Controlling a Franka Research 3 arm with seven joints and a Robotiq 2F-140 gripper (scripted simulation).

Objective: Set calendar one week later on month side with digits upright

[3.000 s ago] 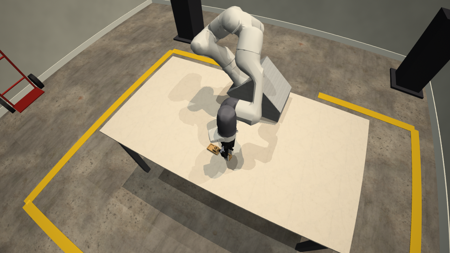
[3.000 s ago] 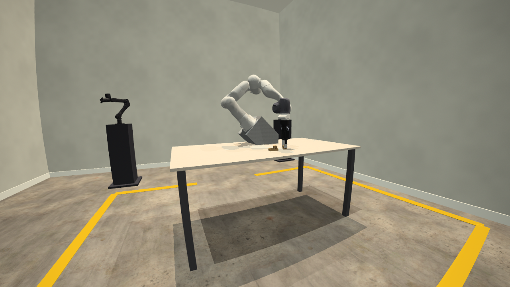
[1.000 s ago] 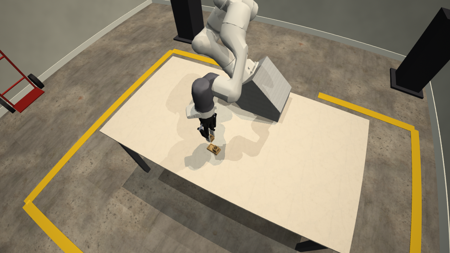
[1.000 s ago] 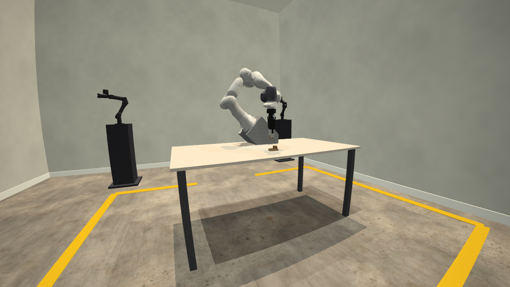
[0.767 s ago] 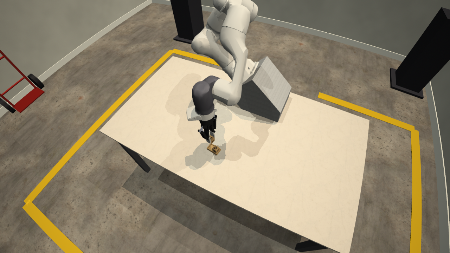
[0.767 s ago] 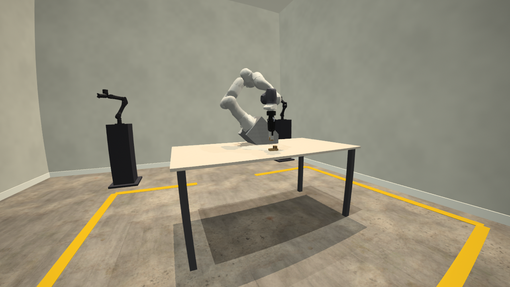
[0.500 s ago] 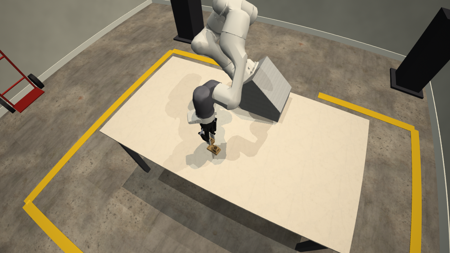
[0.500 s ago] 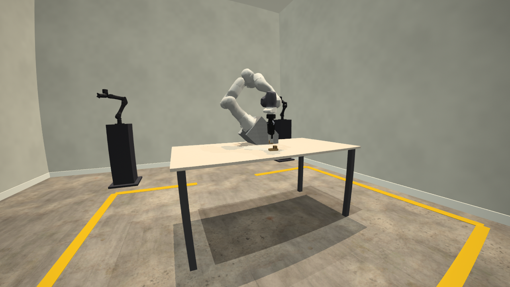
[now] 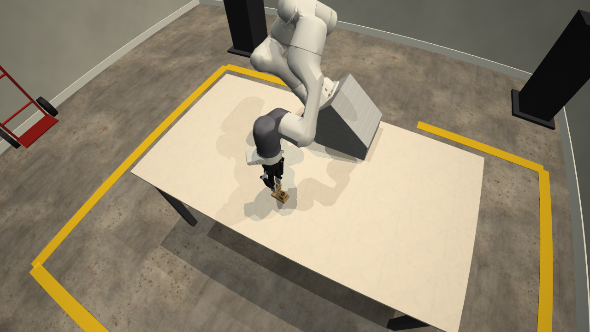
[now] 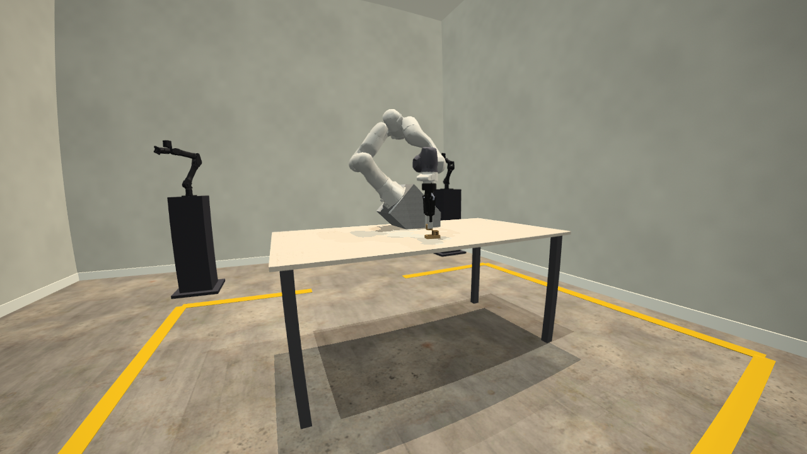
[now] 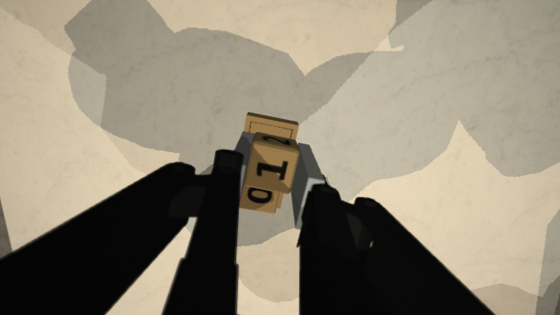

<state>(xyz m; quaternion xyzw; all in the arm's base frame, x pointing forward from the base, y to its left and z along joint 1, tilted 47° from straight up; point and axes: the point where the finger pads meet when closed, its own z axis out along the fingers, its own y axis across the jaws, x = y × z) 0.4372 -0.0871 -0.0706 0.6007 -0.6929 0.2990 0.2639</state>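
Above the wooden tray [image 11: 272, 123] on the desk [image 9: 371, 214], the hand [image 11: 271, 175] was nearly closed, clamping a cube [image 11: 273, 164] whose face showed a 1. Lower down and to one side, the second cube [image 11: 259, 199], showing a 0, sat in the tray.

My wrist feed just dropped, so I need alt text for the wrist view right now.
The hand grips a wooden cube between its grey pads, the face toward the camera showing a 1. Below it in the picture is the second cube, showing a 0, and above it the open end of the wooden tray on the pale table.
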